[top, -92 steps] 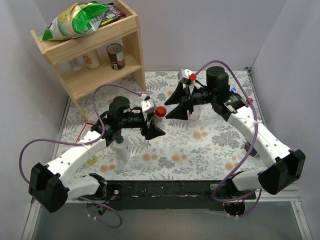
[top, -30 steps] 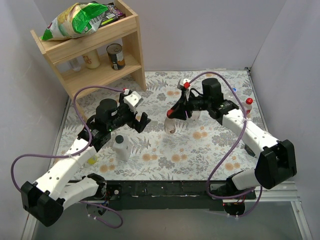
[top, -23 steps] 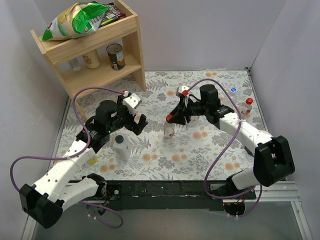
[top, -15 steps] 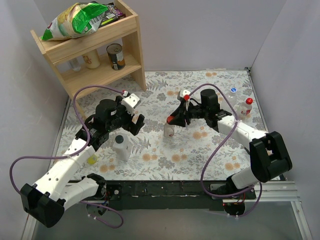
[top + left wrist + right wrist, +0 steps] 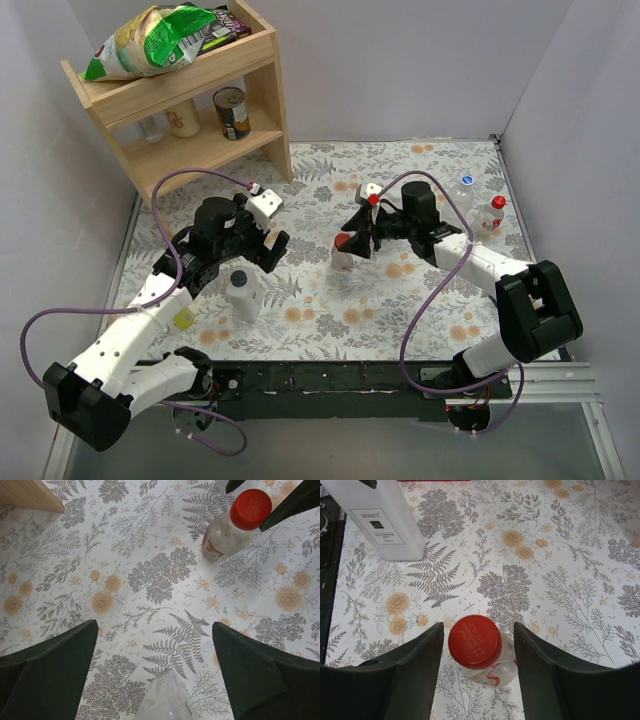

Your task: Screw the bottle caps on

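A small clear bottle [image 5: 497, 671] with a red-and-white label stands on the floral mat [image 5: 555, 560], with a red cap [image 5: 475, 640] on its neck. My right gripper [image 5: 478, 652] is open around that cap, with a narrow gap on each side. From above, the same bottle [image 5: 342, 260] sits mid-table under the right gripper [image 5: 352, 236]. My left gripper [image 5: 268, 250] hangs wide open and empty to the left of it. In the left wrist view the capped bottle [image 5: 227, 532] lies at the top right, far beyond the left gripper [image 5: 155, 672]. A second red-capped bottle [image 5: 490, 213] stands at the back right.
A white opaque dark-capped bottle [image 5: 242, 294] stands near the left gripper and also shows as the white bottle [image 5: 377, 520]. A blue cap [image 5: 466, 180] sits at the back right. A wooden shelf [image 5: 200, 140] fills the back left corner. A small yellow thing [image 5: 183, 318] lies by the left arm.
The right gripper's jaws have parted from the red-capped bottle, which now stands upright on the mat instead of hanging tilted in the grip. The left arm has moved sideways.
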